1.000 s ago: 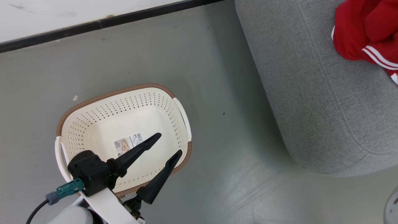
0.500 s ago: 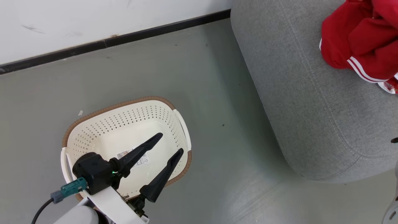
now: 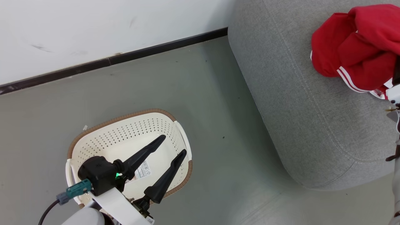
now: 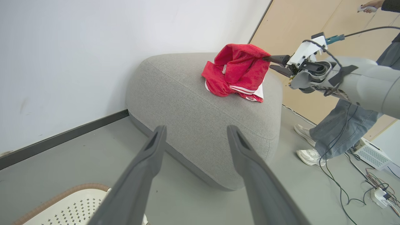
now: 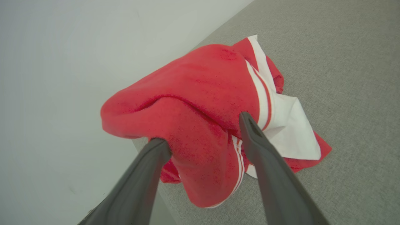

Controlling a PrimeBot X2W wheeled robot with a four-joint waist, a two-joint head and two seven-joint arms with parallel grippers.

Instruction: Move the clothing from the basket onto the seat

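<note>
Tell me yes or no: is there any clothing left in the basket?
No, the basket holds just a paper label on its bare cream floor.

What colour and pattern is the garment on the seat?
The garment is red with thin white stripes and a white panel; clearest in the right wrist view.

floor (image 3: 200,93): grey, smooth, small pale scrap (image 3: 84,127) lying on it | wall (image 3: 93,25): white, scuffed, black baseboard (image 3: 156,47) along its foot | tan panel (image 4: 297,18): behind | person: jeans (image 4: 337,125), white sneakers (image 4: 307,156), hand (image 4: 372,3) holding a white controller | cables (image 4: 347,193): loose on floor near a white box (image 4: 373,153)
</note>
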